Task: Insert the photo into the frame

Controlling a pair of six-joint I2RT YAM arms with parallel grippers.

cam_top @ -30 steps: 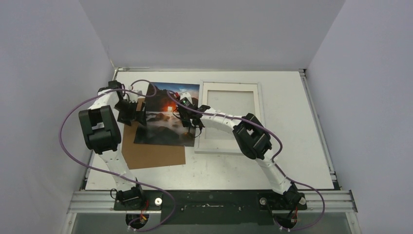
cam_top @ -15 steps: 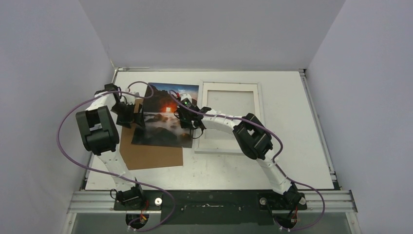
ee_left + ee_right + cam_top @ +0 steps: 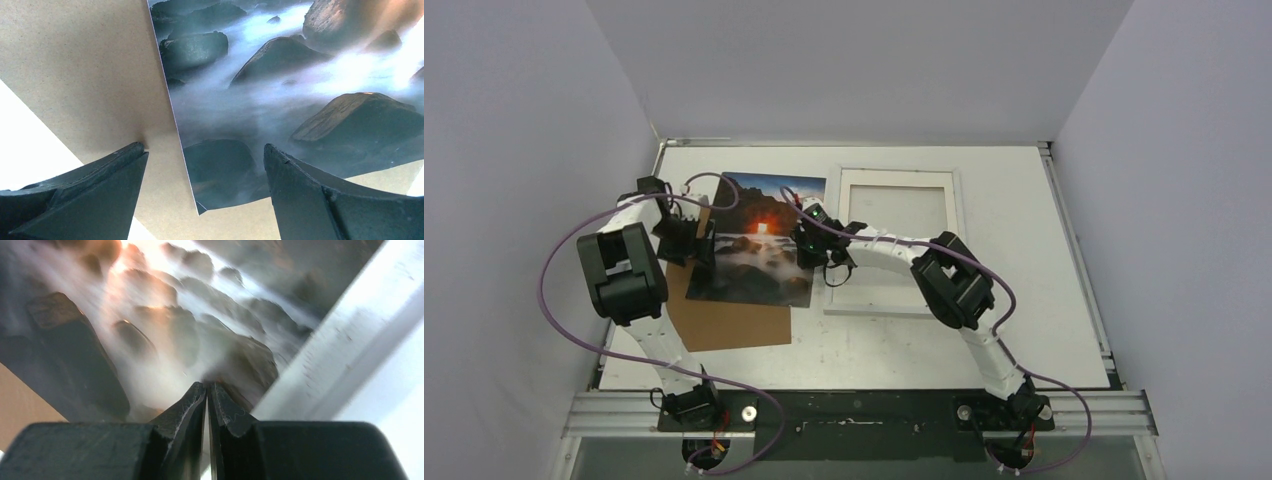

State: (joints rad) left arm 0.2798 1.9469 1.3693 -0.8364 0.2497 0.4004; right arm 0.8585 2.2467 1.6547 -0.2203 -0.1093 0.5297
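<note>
The photo [image 3: 754, 240] of dark rocks, mist and an orange glow lies flat, mostly on a brown cardboard board [image 3: 734, 325]. The white frame [image 3: 879, 305] lies just right of it. My left gripper [image 3: 692, 243] is open and low over the photo's left edge. In the left wrist view its fingers [image 3: 204, 146] straddle the photo's [image 3: 280, 75] near corner without touching it. My right gripper [image 3: 806, 245] is shut, with its fingertips [image 3: 207, 385] pressed on the photo [image 3: 150, 325] near its right edge, beside the frame's border [image 3: 340, 350].
The cardboard [image 3: 90, 75] sticks out under the photo at the left and near side, reaching close to the table's left edge [image 3: 614, 330]. White tabletop [image 3: 1024, 250] lies right of the frame. Purple cables loop over both arms.
The photo has slid left and slightly away from the frame, with the right gripper's tips on it. The cardboard and left gripper shifted left too. The left jaws narrowed a little.
</note>
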